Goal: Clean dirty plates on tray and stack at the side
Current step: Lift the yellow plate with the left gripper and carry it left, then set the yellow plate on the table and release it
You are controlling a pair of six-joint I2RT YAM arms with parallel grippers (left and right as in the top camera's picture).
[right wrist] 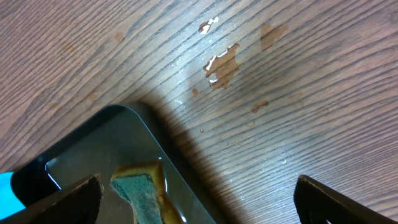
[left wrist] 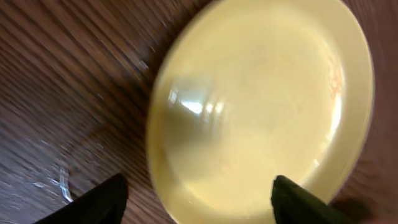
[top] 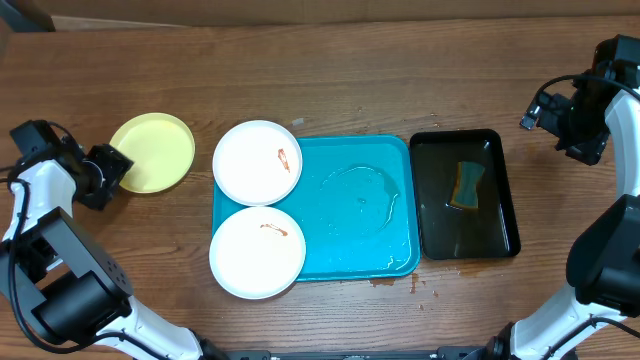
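A pale yellow-green plate (top: 152, 152) lies flat on the wooden table, left of the tray. My left gripper (top: 112, 170) is open at its left rim; in the left wrist view the plate (left wrist: 261, 106) fills the space beyond the spread fingers (left wrist: 102, 199), and nothing is held. Two white plates (top: 257, 162) (top: 257, 252), each with a small brown-red smear, overlap the left edge of the turquoise tray (top: 385, 245). My right gripper (top: 565, 130) is open at the far right, beyond the black tray, holding nothing.
A narrow black tray (top: 500, 225) right of the turquoise one holds water and a green-yellow sponge (top: 467, 186), also seen in the right wrist view (right wrist: 140, 193). Wet patches (right wrist: 221, 62) mark the wood near it. A watery ring lies in the turquoise tray's middle.
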